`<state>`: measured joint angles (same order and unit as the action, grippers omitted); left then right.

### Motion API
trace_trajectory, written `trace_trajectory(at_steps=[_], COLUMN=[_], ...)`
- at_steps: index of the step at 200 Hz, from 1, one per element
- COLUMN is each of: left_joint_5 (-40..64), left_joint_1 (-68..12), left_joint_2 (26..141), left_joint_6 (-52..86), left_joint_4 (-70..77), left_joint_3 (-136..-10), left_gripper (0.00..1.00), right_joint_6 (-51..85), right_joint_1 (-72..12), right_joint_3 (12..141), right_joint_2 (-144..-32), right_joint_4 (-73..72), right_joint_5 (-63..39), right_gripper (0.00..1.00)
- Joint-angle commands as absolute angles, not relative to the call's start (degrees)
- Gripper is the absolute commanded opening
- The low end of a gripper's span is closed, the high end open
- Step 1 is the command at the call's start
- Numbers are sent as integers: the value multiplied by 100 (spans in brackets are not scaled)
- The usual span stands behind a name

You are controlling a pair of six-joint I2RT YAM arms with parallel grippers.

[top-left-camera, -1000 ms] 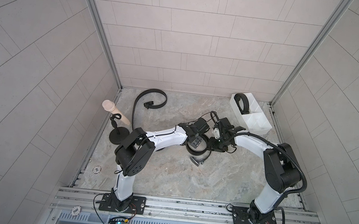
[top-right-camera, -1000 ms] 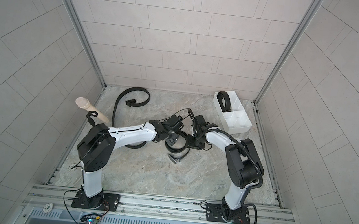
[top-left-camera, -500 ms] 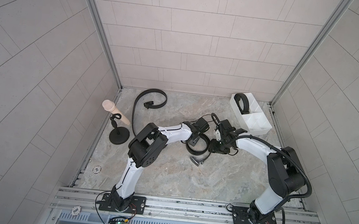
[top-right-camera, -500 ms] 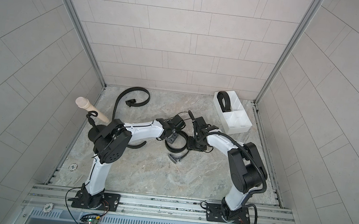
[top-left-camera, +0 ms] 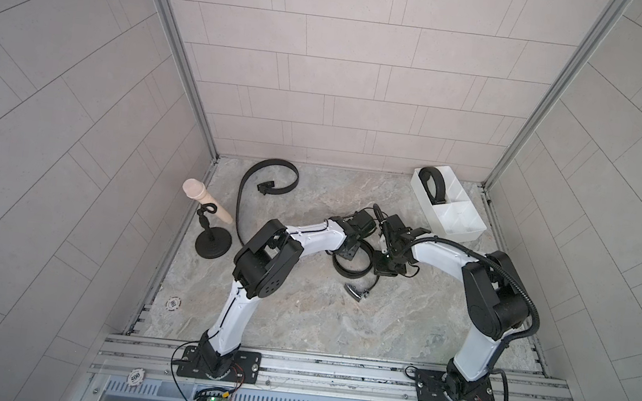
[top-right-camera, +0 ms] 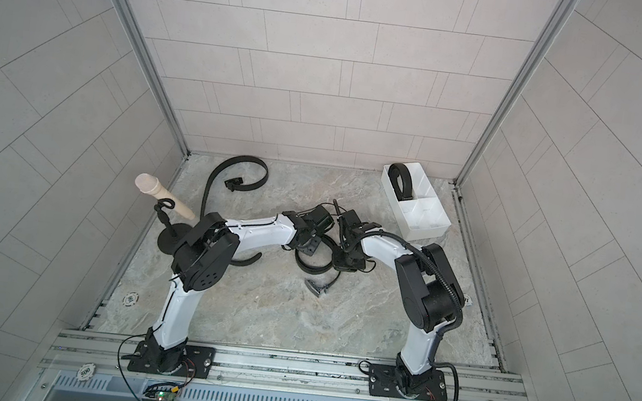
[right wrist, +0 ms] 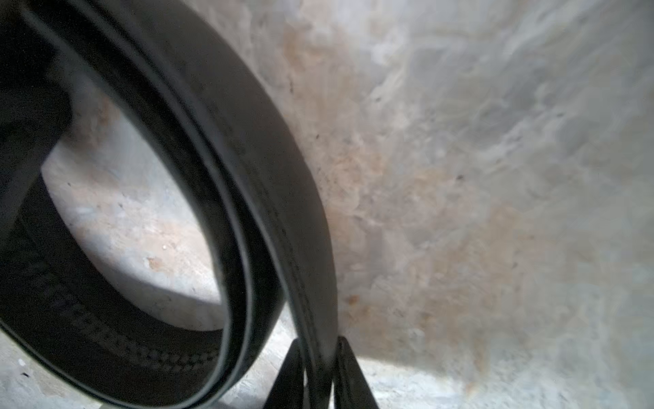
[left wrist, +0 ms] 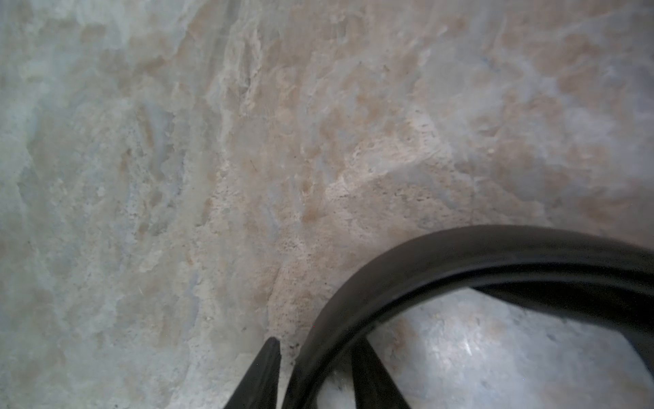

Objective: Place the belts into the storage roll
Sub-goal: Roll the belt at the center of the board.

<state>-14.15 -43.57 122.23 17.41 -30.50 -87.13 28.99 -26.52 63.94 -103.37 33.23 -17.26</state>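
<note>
Loose coil (top-left-camera: 349, 272) stands on edge on the bench (top-left-camera: 297, 322), between the two arms. Right jaws pinched on its outer strap (no gap in the wrist view; fingers (right wrist: 288, 375) sit tight to both faces). Left jaws narrow, astride the strap on the coil's other side; a sliver of bench shows beside one finger (left wrist: 263, 371), so not clamped. Stowed belt (top-left-camera: 432, 183) sits coiled in the rear compartment of the tray (top-left-camera: 456, 235). Curved belt (top-left-camera: 274, 161) lies back left, well apart.
</note>
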Motion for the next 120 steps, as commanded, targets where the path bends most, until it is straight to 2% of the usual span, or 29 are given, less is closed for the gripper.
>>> trace_trajectory(at_steps=[1, 46, 96, 110, 120], left_joint_5=[-1415, -1293, -1217, -1196, -1182], left_joint_1=[-4447, -4600, -4652, -4649, -4649], left_joint_2=[12412, 12465, 12319, 12212, 12144], left_joint_6=[2127, 2477, 2542, 2505, 2480], left_joint_4=[-3242, -3190, -3190, -3186, -3219], left_joint_3=[-8697, -8657, -8411, -8320, -8289], left_gripper=[34, 27, 29, 33, 39], right_joint_6=[3209, 4124, 4333, 4351, 4326], right_joint_1=[-2959, -3538, -3515, -3395, -3305], right_joint_3=[6188, 5724, 5526, 5317, 5210], right_joint_2=[-10008, -9885, -9469, -9174, -8991], right_joint_4=[3611, 2733, 2477, 2385, 2371], right_joint_5=[-1676, -1998, -1848, -1861, -1891], right_gripper=[17, 19, 45, 49, 51])
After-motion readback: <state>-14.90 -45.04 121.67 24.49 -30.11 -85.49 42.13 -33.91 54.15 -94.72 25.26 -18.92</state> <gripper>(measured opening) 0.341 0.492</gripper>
